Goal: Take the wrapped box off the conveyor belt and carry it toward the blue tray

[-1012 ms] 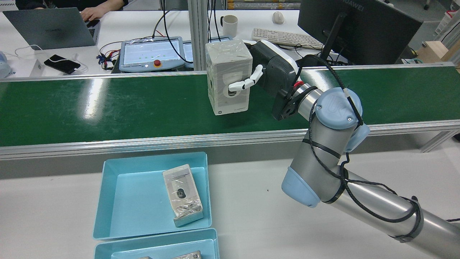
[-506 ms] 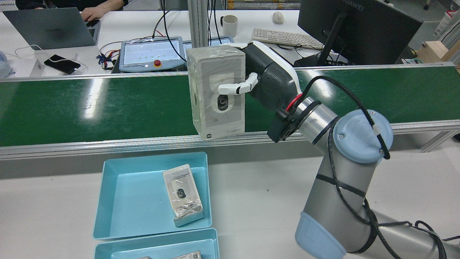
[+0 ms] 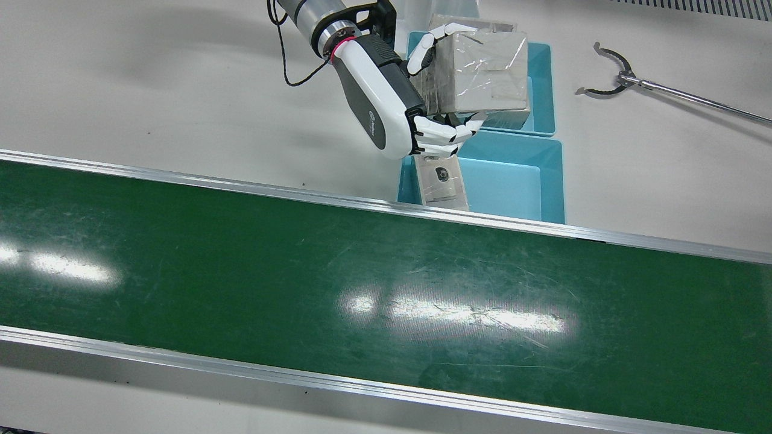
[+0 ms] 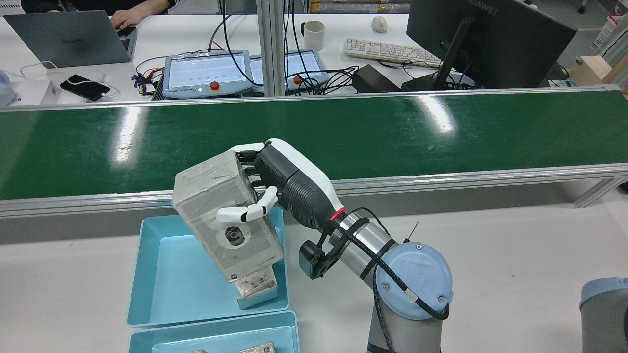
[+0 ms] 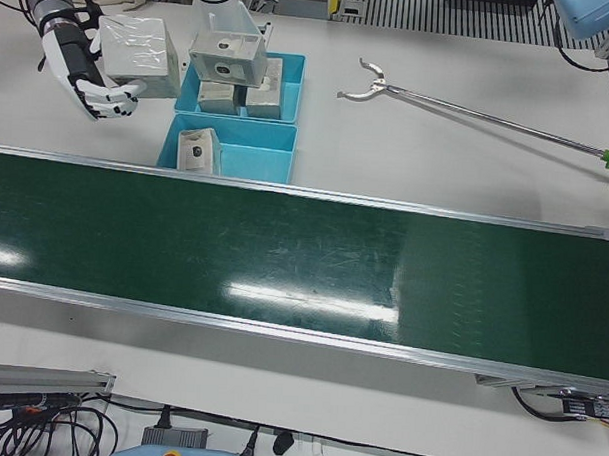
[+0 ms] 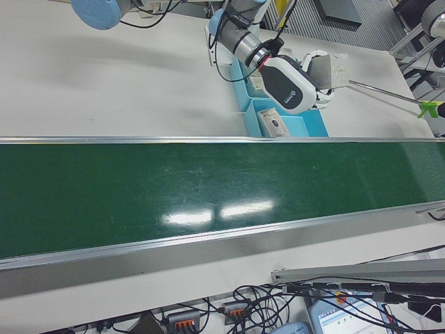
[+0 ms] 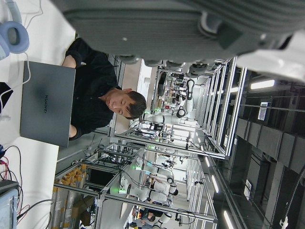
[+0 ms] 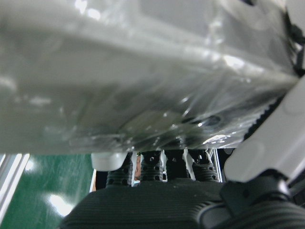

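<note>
My right hand (image 4: 289, 189) is shut on the wrapped box (image 4: 228, 215), a grey carton in clear film. It holds the box tilted in the air above the near blue tray (image 4: 162, 274), off the green conveyor belt (image 4: 392, 132). In the front view, the right hand (image 3: 386, 96) grips the wrapped box (image 3: 482, 72) from the side, fingers (image 3: 446, 135) curled round its edge. The wrapped box (image 8: 143, 71) fills the right hand view, over dark fingers (image 8: 162, 167). A dark underside of the left hand (image 7: 190, 24) shows in its own view.
Another wrapped box (image 3: 440, 181) lies in the blue tray (image 3: 518, 181) beside the belt's rail. A second blue tray (image 5: 290, 77) behind it holds several boxes. A long grabber tool (image 5: 469, 114) lies on the white table. Past the belt, desks carry a laptop (image 4: 68, 37) and monitor (image 4: 490, 39).
The right hand has carried the box off the belt, back toward the robot, until it hangs tilted over the blue tray. The arm has folded in closer.
</note>
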`<state>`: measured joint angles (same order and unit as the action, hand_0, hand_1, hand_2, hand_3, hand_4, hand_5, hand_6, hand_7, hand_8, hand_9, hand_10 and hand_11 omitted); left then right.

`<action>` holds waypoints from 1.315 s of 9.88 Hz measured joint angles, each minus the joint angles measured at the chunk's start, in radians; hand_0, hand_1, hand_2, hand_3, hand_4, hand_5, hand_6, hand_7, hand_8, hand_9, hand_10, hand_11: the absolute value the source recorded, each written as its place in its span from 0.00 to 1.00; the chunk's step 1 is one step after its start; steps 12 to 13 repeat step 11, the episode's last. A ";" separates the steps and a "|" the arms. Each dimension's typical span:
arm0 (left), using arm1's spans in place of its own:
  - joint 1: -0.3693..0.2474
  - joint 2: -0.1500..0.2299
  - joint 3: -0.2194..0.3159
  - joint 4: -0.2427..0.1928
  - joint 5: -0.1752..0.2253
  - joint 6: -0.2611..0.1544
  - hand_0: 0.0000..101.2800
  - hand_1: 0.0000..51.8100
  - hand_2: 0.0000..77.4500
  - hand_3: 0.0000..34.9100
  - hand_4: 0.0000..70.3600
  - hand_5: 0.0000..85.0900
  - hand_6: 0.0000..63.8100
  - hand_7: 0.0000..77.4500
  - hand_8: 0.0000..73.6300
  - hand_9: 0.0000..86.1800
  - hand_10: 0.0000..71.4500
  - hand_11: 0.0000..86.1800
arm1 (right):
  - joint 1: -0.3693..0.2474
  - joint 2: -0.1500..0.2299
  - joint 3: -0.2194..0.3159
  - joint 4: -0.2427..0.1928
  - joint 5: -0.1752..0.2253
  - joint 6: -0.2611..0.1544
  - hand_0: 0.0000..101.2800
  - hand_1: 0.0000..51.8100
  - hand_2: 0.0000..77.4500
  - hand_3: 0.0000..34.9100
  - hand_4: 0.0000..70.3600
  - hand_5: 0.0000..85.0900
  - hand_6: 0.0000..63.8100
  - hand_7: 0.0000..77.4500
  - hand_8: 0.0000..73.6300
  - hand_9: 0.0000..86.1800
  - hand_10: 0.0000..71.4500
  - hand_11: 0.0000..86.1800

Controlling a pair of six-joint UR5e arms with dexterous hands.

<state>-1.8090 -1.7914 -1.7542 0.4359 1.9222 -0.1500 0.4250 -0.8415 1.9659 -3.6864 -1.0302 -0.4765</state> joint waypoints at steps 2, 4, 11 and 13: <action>0.000 0.000 0.000 0.000 0.000 0.000 0.00 0.00 0.01 0.00 0.00 0.01 0.00 0.01 0.01 0.01 0.01 0.00 | -0.028 0.008 -0.009 0.000 -0.004 -0.011 0.46 0.00 0.49 0.00 0.63 0.41 0.59 0.87 0.70 0.85 0.80 0.94; 0.000 0.000 0.000 0.000 0.000 0.000 0.00 0.00 0.01 0.00 0.00 0.01 0.00 0.01 0.01 0.00 0.01 0.00 | -0.042 0.011 -0.010 0.000 -0.023 -0.013 0.47 0.00 0.50 0.06 0.63 0.41 0.59 0.87 0.49 0.63 0.54 0.96; 0.000 0.000 0.000 0.000 0.000 0.000 0.00 0.00 0.01 0.00 0.00 0.01 0.00 0.01 0.01 0.00 0.01 0.00 | -0.045 0.003 0.051 -0.008 -0.052 -0.004 0.50 0.19 0.03 0.79 0.11 0.10 0.00 0.34 0.00 0.02 0.00 0.01; 0.000 0.000 0.000 0.000 0.000 0.000 0.00 0.00 0.01 0.00 0.00 0.01 0.00 0.01 0.01 0.00 0.01 0.00 | -0.045 0.003 0.051 -0.008 -0.052 -0.004 0.50 0.19 0.03 0.79 0.11 0.10 0.00 0.34 0.00 0.02 0.00 0.01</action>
